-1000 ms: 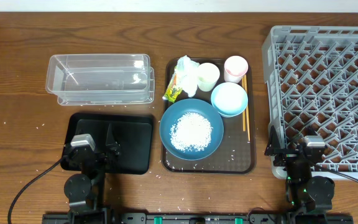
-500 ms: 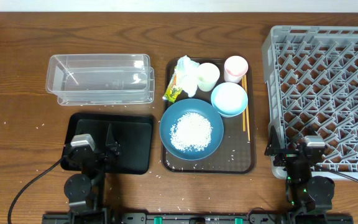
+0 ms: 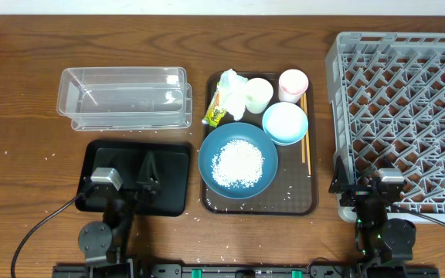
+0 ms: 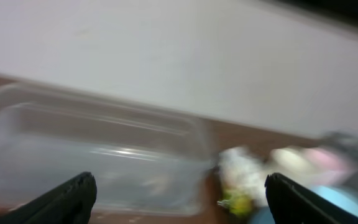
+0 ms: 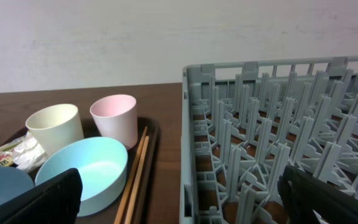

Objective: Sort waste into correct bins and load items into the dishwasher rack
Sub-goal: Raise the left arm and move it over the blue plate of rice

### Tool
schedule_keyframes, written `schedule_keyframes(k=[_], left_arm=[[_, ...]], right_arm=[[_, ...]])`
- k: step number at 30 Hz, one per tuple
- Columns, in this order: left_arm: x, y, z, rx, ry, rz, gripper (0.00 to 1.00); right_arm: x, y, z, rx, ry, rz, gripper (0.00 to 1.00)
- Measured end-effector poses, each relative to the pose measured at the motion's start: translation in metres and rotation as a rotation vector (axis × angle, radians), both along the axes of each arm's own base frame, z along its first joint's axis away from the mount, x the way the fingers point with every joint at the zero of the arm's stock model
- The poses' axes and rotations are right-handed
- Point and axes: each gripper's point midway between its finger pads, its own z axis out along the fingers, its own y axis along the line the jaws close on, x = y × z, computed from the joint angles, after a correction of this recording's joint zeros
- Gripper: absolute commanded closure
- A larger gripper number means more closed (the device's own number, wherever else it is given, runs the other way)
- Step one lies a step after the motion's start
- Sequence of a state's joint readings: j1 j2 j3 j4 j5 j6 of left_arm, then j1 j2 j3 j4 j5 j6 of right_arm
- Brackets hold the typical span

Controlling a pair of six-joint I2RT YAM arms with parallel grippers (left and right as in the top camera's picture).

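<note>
Our left pincer (image 4: 180, 188) hangs wide and empty. The tissue (image 4: 240, 174) and wrapper (image 4: 236, 202) lie ahead, well to its right, just right of the clear tub (image 4: 104, 168). We should straddle the tissue alone, clear of the white cup (image 3: 258, 94). Our right pincer (image 5: 184, 196) is also wide.

Roomiest bit is the bare table (image 3: 22, 116) left of the tub (image 3: 122, 98) and black tray (image 3: 172, 158). There's a narrow lane between those two and the brown tray (image 3: 296, 191), and another slim one between the brown tray and the rack (image 3: 400, 93). The brown tray is packed. The plate (image 3: 238, 160) hogs the near half with the bowl (image 3: 285, 123) just behind it. The white cup (image 3: 258, 94), pink cup (image 3: 293, 85) and tissue (image 3: 232, 86) crowd the far end, the wrapper (image 3: 215, 116) hugs the left rim, and chopsticks (image 3: 304, 135) run along the right. The tub's open from above. The rack is all upright pegs, only slots between.
</note>
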State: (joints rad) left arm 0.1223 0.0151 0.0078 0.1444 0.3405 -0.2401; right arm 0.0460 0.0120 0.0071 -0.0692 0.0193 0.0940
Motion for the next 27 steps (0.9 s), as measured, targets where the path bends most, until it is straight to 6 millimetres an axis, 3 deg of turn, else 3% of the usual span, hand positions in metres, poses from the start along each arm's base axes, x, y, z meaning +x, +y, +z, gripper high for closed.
schedule_keyframes(k=[5,10,14,18,24,27], left_arm=[[-0.01,-0.027,0.027,-0.124,-0.079,-0.176,0.11],[-0.023,-0.038,0.062,-0.164,-0.207,-0.264,0.11],[-0.024,-0.04,0.066,-0.182,-0.214,-0.282,0.11],[-0.017,-0.04,0.07,-0.201,-0.161,-0.282,0.11],[0.004,-0.054,0.117,-0.17,-0.062,-0.376,0.11],[0.023,-0.064,0.122,-0.163,0.069,-0.45,0.11]], right_arm=[[0.0,0.0,0.0,0.0,0.0,0.0,0.01],[0.0,0.0,0.0,0.0,0.0,0.0,0.01],[0.0,0.0,0.0,0.0,0.0,0.0,0.01],[0.0,0.0,0.0,0.0,0.0,0.0,0.01],[0.0,0.0,0.0,0.0,0.0,0.0,0.01],[0.0,0.0,0.0,0.0,0.0,-0.001,0.01]])
